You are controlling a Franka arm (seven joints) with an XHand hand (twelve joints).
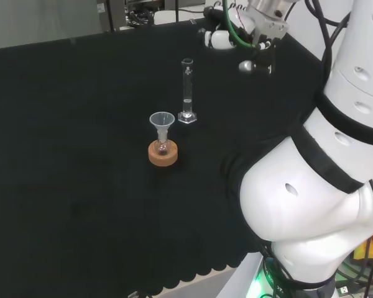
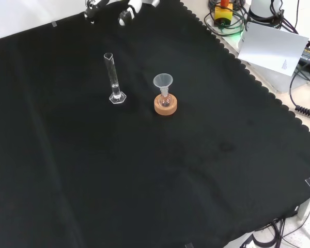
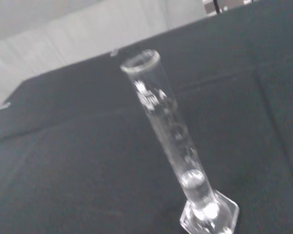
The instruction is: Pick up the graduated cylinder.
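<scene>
The pick-up has not begun in any visible sense: the graduated cylinder (image 1: 187, 90) stands upright on its own hexagonal foot on the black cloth of the bench (image 1: 81, 186), with nothing touching it. In the head view the hand (image 1: 227, 37) hangs above the far right part of the cloth, well apart from the cylinder and to its right; in the front view its pale fingers (image 2: 128, 11) poke in at the top edge, beyond the cylinder. How its fingers are set I cannot tell from these views, but it holds nothing. The wrist view looks straight at the cylinder, which seems to have a little clear liquid at the bottom. Just beside the cylinder stands a small flask on a cork ring (image 1: 163, 154) with a clear funnel (image 1: 162, 121) in its neck; the two are near each other but apart. What is left, by my reckoning, is everything: bringing the hand down to the tube, closing on it without knocking the funnel, and lifting
</scene>
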